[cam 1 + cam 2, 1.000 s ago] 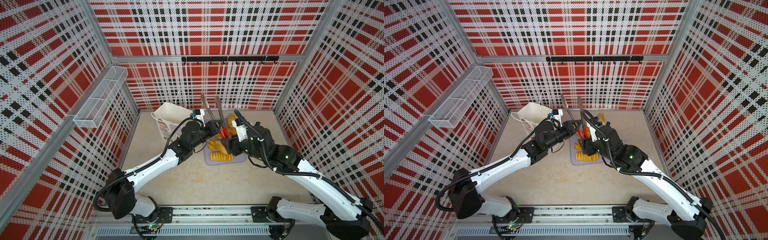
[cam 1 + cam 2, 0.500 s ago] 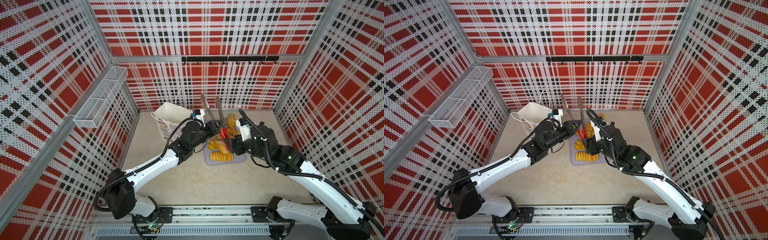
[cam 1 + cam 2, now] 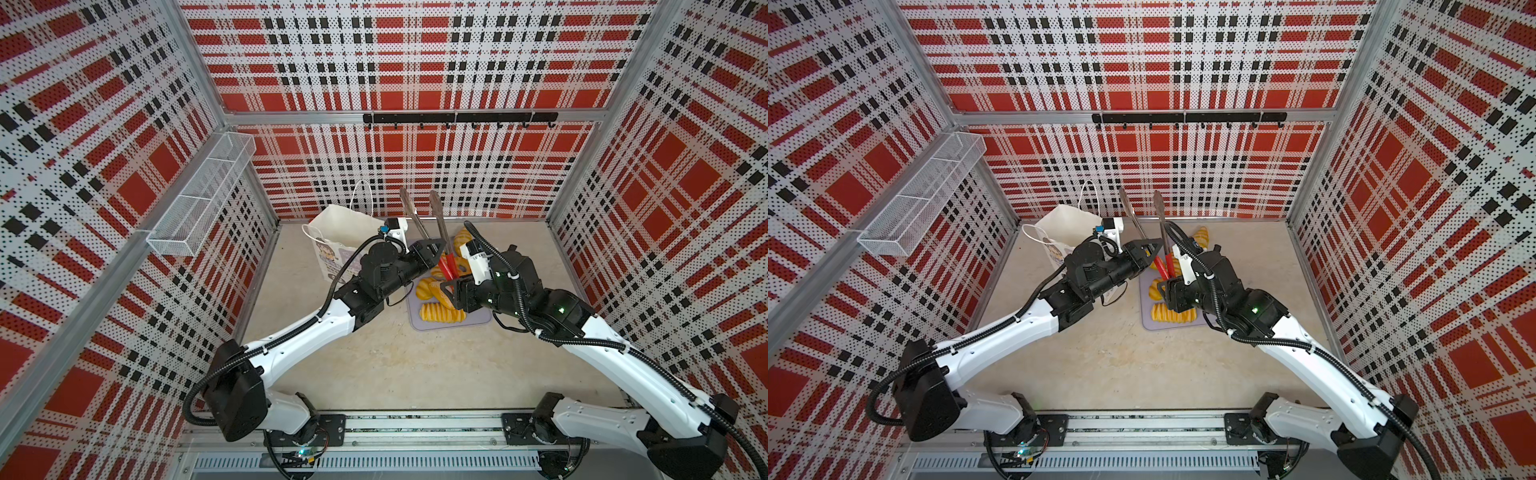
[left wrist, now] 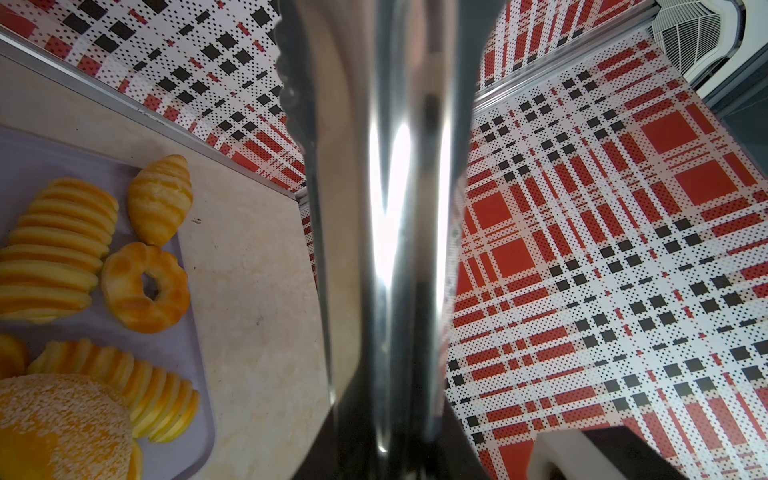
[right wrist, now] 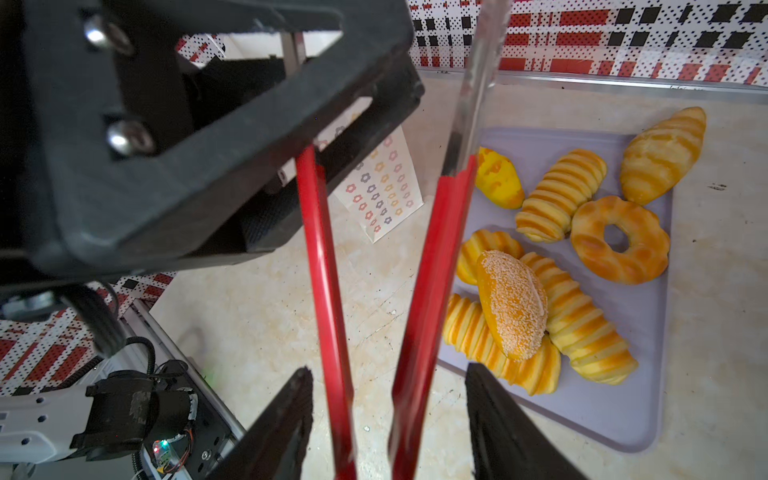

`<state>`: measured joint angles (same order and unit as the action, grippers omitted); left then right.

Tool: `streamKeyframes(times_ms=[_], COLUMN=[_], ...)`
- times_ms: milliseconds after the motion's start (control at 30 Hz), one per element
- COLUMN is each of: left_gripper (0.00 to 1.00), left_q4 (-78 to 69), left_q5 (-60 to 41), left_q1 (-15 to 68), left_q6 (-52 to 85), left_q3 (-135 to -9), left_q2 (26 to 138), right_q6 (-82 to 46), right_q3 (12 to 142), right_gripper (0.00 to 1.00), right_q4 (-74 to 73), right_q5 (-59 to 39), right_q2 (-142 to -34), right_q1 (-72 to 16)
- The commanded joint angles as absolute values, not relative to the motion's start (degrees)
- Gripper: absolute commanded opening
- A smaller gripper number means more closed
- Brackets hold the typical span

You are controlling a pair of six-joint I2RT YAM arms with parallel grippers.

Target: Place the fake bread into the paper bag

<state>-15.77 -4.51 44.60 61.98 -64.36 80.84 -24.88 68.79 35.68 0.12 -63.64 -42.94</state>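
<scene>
Several pieces of glossy golden fake bread lie on a lilac tray [image 3: 478, 322]: a ridged loaf [image 3: 442, 312], a sesame bun [image 5: 513, 303], a ring donut [image 5: 619, 239] and a croissant [image 5: 663, 153]. The white paper bag [image 3: 340, 232] stands open to the left of the tray. My left gripper [image 3: 434, 247] is shut on one metal arm of the red-handled tongs [image 3: 415, 220], holding them upright with the handles down. My right gripper [image 5: 388, 374] is open. Its fingers straddle both red handles [image 5: 324, 270] with gaps on each side.
A wire basket [image 3: 199, 199] hangs on the left wall. A black hook rail [image 3: 457, 118] runs along the back wall. Plaid walls enclose the table on three sides. The bag is to the left of the tongs.
My right gripper's jaws have narrowed a little around the red handles. The left arm and the tongs have stayed where they were.
</scene>
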Motion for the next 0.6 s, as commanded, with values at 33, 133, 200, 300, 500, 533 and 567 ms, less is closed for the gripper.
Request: streamKeyframes(times_ms=[33, 133, 200, 300, 500, 533, 567], left_gripper=[0.26, 0.26, 0.26, 0.26, 0.27, 0.27, 0.27], left_q4=[-16.3, -15.4, -15.0, -14.3, -12.6, -12.5, -12.4], left_q5=[-5.1, -5.0, -5.1, -5.1, -5.1, -5.0, -5.1], left_q1=[45.5, 45.6, 45.7, 45.7, 45.9, 45.9, 45.9], left_q6=[61.7, 61.5, 61.5, 61.5, 60.8, 60.8, 60.7], left_q3=[-67.2, -67.6, -67.7, -67.7, -67.6, -67.6, -67.6], left_q2=[79.2, 79.3, 79.3, 79.3, 79.3, 79.3, 79.3], right_q6=[-23.7, -23.3, -23.0, -22.6, -22.3, -22.3, -22.2], right_q3=[69.6, 70.4, 70.8, 70.9, 70.9, 71.1, 71.3], right_gripper=[0.6, 0.57, 0.56, 0.52, 0.48, 0.47, 0.47], right_q4=[32.1, 31.5, 31.2, 30.7, 28.2, 28.0, 27.9], right_q5=[0.4, 0.9, 1.2, 1.8, 2.1, 2.0, 2.0], right_q2=[-64.7, -65.6, -66.1, -66.4, -65.9, -66.0, -66.0], right_q1=[-42.5, -42.4, -42.3, -42.1, -41.3, -41.2, -41.1])
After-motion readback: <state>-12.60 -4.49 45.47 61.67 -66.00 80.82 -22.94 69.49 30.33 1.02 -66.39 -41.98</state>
